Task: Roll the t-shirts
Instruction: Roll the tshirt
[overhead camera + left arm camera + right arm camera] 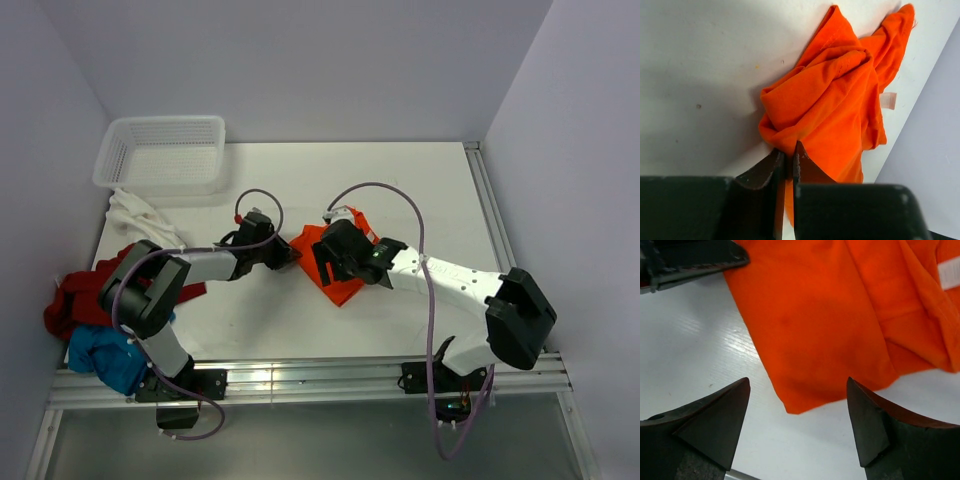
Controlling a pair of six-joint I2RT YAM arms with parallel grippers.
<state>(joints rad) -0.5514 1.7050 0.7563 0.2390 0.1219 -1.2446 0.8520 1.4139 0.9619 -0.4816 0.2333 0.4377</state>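
Fabric of orange t-shirt (pixel 830 100) nipped by left pincer (pixel 790 153) (bunched edge); right pincer (pixel 797 383) gapes empty.

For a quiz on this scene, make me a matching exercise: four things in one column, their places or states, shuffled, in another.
1 basket
2 blue shirt
3 left gripper
4 right gripper

A open over the orange shirt
B far left corner of the table
C shut on the orange shirt
D near left corner of the table

Pairs: 1-B, 2-D, 3-C, 4-A
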